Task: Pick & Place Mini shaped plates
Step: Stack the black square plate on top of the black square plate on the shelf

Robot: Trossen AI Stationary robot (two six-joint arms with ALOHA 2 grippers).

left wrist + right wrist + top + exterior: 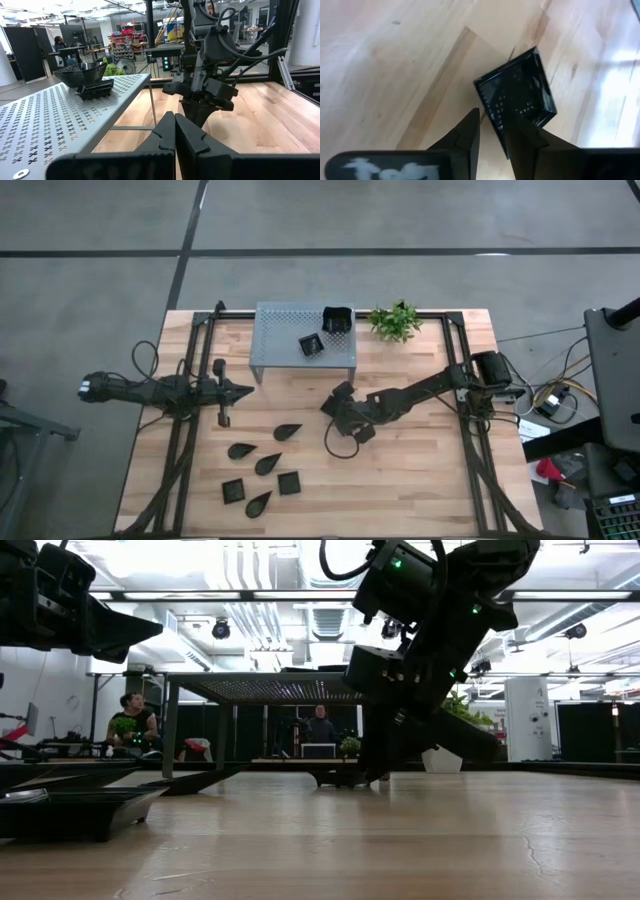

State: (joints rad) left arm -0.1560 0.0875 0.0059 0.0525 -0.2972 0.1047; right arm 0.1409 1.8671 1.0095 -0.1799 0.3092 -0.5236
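Note:
A small glossy black square plate (517, 95) lies on the wooden table (420, 470) in front of the grey perforated shelf (305, 340). My right gripper (497, 127) reaches in from the table's right, slanting down, and is closing on the plate's near edge. The low view shows the plate (335, 778) low on the table under that gripper (378, 772). Other plates sit on the shelf top (310, 345), one a stack (338, 322). Several leaf and square plates (267, 464) lie on the near left of the table. My left gripper (240, 391) waits shut at the left, holding nothing. My right gripper has the square plate's near rim (496, 119) between its two fingers, one finger (525, 137) over the dish's inside and the other (467, 132) outside it. The fingers slant down from the table's right. The plate's far part looks to rest on the table.
A small green plant (395, 320) stands at the far edge, right of the shelf. Black frame rails (190, 430) run along both sides of the table. Bare wood lies on the near right. People sit in the room beyond (135, 715).

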